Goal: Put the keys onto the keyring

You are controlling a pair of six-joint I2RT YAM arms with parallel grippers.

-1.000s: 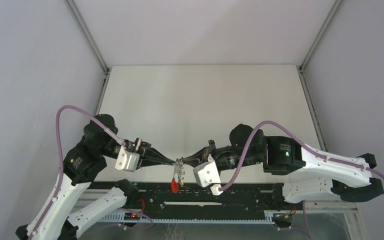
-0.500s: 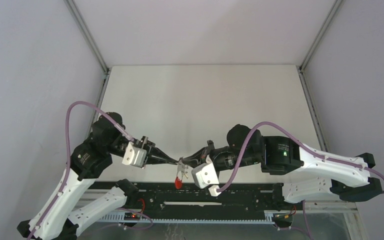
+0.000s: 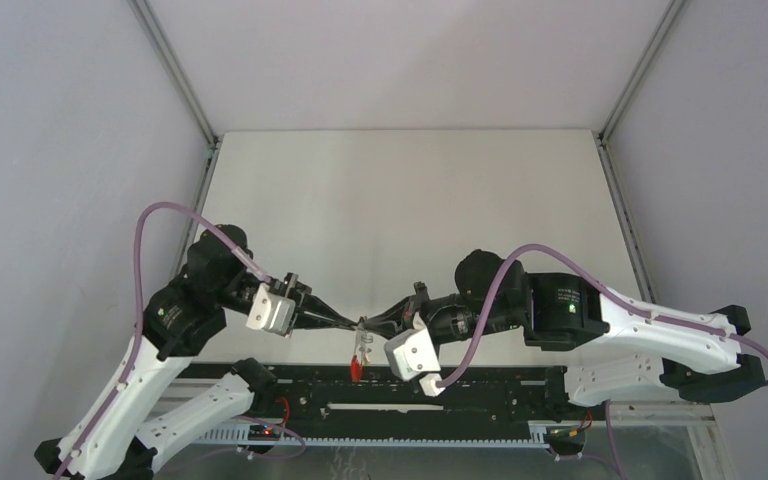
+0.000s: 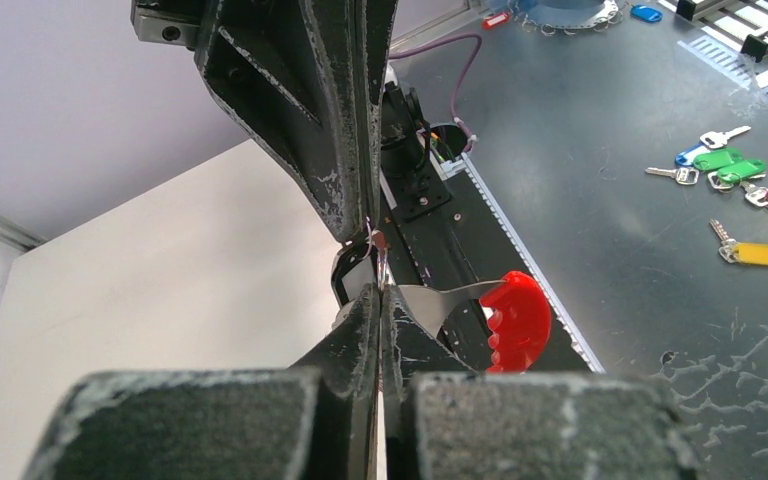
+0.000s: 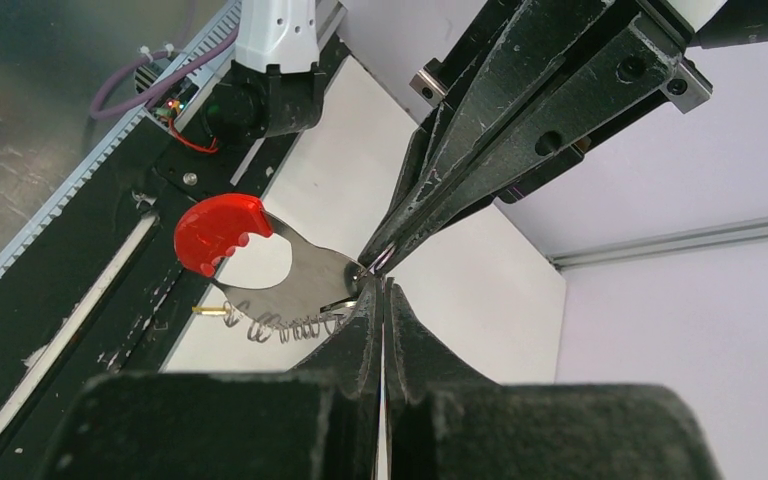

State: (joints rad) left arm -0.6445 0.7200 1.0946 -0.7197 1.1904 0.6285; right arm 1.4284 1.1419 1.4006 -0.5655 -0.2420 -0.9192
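Where the two arms meet over the near edge of the white worktop [image 3: 410, 200], the keyring [image 5: 295, 282] hangs in the air between them, clear of the surface and above the black rail at the arm bases. It is a broad, flat plate of bright sheet metal. One end carries a red plastic grip [image 4: 515, 320], rounded, glossy and ribbed along one edge. A stretched silver wire coil [image 5: 290, 326] hangs along the plate's lower edge.

The left end effector [image 3: 350, 322] is fully closed, its scuffed black fingers pressed flat together. The right end effector [image 3: 370, 321] is likewise fully closed. Both sets of tips meet at the plate's plain end. Which of the two carries it cannot be told.

On a dark, scratched surface [image 4: 610, 120] beyond the rail lie loose keys [image 4: 730, 170] with blue, green, red and yellow tags.
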